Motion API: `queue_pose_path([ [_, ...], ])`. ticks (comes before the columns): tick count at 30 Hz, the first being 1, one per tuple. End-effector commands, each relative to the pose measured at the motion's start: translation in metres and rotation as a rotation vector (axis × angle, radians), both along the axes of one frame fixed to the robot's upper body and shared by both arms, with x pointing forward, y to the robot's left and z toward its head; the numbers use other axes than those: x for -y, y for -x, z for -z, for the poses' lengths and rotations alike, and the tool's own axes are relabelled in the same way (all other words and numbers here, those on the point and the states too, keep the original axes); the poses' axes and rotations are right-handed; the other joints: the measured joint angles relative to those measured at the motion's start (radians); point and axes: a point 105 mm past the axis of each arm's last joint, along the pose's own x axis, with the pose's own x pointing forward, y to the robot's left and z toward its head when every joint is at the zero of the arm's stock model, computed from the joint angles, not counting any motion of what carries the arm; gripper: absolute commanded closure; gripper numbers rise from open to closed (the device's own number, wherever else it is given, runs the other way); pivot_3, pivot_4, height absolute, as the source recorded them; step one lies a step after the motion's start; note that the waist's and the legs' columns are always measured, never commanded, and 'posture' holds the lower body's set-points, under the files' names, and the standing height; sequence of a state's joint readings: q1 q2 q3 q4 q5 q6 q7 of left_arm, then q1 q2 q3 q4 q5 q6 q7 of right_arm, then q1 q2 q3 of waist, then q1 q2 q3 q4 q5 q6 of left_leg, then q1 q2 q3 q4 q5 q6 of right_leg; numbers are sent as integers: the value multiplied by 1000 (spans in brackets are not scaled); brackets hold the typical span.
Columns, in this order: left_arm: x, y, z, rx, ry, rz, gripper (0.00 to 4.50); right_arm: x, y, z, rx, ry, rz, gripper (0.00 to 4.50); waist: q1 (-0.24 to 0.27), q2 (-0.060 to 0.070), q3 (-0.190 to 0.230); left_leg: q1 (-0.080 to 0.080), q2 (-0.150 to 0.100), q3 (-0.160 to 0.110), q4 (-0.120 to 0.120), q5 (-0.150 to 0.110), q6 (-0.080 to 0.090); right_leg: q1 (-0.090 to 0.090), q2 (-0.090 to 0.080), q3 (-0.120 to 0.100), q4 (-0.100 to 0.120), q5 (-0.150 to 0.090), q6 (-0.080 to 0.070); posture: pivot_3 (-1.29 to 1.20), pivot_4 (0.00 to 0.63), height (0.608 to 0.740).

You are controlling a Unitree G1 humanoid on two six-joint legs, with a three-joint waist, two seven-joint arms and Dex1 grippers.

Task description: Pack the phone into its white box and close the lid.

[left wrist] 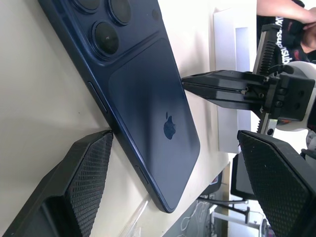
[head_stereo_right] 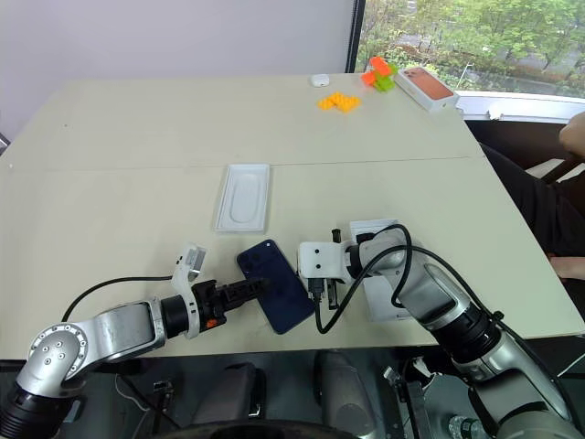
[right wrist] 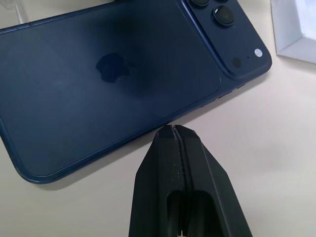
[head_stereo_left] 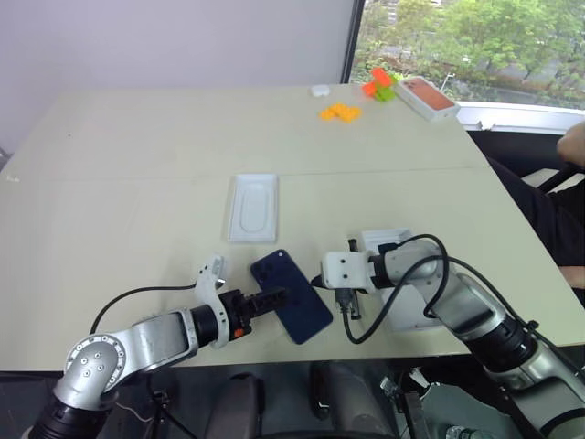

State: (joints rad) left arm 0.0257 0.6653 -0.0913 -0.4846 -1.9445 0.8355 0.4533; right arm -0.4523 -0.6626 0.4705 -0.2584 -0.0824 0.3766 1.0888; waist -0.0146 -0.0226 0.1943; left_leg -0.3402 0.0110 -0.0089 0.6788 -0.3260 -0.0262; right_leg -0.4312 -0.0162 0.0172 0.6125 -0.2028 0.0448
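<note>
1. Pale beige table (head_stereo_left: 137, 183) fills most of the head view, with a plain wall behind it in the upper left and a window with green trees in the upper right.
2. Nearest me, in the lower centre, the phone (head_stereo_left: 291, 295) lies flat on the table, back up, its dark navy face showing the camera cluster and logo.
3. My left gripper (head_stereo_left: 274, 298) comes in from the lower left with its fingers spread wide around the phone's near edge; one finger (left wrist: 86, 168) touches that edge.
4. My right gripper (right wrist: 174, 129) comes in from the right, its two fingers pressed together into a point whose tip meets the phone's long side.
5. Just right of the phone, partly behind my right arm, sits the white box (head_stereo_left: 407, 306).
6. Further up, at mid-frame, the box's white lid (head_stereo_left: 252, 207) with an oval recess lies apart from the phone.
7. Far back in the upper right are orange blocks (head_stereo_left: 339, 112), orange and green blocks (head_stereo_left: 378, 84), a small white object (head_stereo_left: 319, 90) and a white box with a salmon-orange top (head_stereo_left: 426, 97).
8. At the right edge, a person's arm (head_stereo_left: 573, 146) shows.
</note>
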Motion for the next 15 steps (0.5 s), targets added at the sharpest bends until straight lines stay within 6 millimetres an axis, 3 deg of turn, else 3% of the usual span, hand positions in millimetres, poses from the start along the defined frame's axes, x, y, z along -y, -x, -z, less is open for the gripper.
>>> queue_pose_path([
  [1,-8,-2,14,-42,-49,-43,217,-28,11,-7,-63,-110,-69,4497,-2,0,0,0,0,0,0,0,0,0,0,0,0,0,0,0,150,740],
  [6,-10,-4,14,-42,-43,-70,217,-34,16,-8,-102,-136,-78,4497,-1,1,0,0,2,-1,-1,0,0,-1,2,0,0,0,0,0,150,740],
  [15,-22,-13,16,-39,-51,-159,217,-29,15,-7,-133,-139,-56,4497,0,1,1,-1,2,0,-1,0,0,-1,0,0,0,0,0,0,150,740],
])
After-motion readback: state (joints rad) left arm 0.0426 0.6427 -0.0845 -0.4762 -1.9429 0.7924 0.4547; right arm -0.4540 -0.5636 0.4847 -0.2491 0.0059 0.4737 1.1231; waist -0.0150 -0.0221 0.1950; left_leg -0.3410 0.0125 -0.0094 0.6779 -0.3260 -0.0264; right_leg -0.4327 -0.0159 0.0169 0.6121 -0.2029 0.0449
